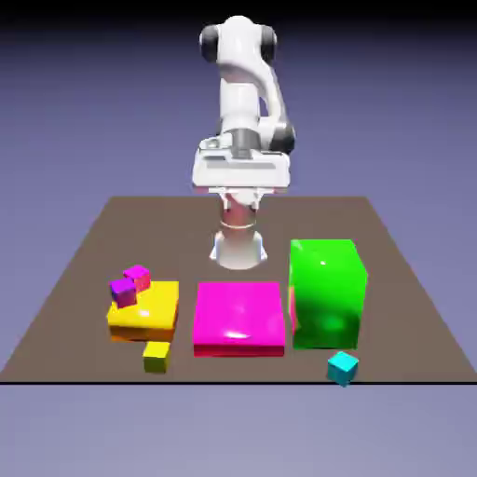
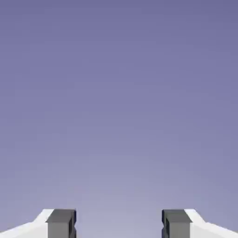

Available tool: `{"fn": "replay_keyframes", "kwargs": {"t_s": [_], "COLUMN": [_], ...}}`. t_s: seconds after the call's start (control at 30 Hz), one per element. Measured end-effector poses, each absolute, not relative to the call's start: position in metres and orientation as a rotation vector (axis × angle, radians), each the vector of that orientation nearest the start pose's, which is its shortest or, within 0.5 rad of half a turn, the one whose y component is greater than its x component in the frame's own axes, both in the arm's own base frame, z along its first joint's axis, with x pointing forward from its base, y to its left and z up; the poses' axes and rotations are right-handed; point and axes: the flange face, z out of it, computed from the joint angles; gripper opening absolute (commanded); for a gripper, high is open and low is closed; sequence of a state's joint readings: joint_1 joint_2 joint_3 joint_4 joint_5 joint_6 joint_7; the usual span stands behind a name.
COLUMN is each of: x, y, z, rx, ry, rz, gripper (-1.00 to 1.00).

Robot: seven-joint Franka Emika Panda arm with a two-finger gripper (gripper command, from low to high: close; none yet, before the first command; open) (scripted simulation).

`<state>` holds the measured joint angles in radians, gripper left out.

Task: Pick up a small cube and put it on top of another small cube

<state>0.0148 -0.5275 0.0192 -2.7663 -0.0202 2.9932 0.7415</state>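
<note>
Left of the magenta slab (image 1: 238,319), a purple cube (image 1: 123,293) and a pink one (image 1: 138,277) sit by the yellow block (image 1: 143,311), a small yellow cube (image 1: 156,357) in front. Above the slab's far side the gripper (image 2: 119,224) hangs wide apart, empty, probably awaiting its reach. Right of the slab, past the green block (image 1: 326,293), the cyan cube (image 1: 343,368) lies near the brown tabletop's (image 1: 279,224) front edge; blue-violet backdrop beyond.

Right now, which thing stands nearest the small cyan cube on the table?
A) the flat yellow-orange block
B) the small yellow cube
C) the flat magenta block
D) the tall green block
D: the small cyan cube sits just in front of the tall green block, toward the camera.
</note>
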Motion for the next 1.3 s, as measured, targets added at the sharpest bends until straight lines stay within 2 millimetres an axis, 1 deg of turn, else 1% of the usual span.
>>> {"fn": "replay_keyframes", "kwargs": {"t_s": [0.13,0.27,0.37,0.43,0.53,0.57,0.77,0.97,1.13,1.3], "x": [0.441,0.475,0.497,0.509,0.527,0.531,0.557,0.575,0.587,0.597], "y": [0.053,0.093,0.124,0.149,0.175,0.188,0.241,0.288,0.317,0.335], "z": [0.447,0.432,0.418,0.408,0.391,0.385,0.349,0.314,0.284,0.253], "rx": [-2.729,-2.897,-3.009,-3.077,-3.169,-3.197,-3.337,-3.438,-3.498,-3.542], "ry": [0.781,0.644,0.539,0.455,0.362,0.318,0.134,-0.023,-0.113,-0.157], "rz": [-0.864,-0.72,-0.61,-0.537,-0.427,-0.392,-0.179,0.028,0.202,0.391], "gripper": [0.0,0.0,0.0,0.0,0.0,0.0,0.0,0.0,0.0,0.0]}}
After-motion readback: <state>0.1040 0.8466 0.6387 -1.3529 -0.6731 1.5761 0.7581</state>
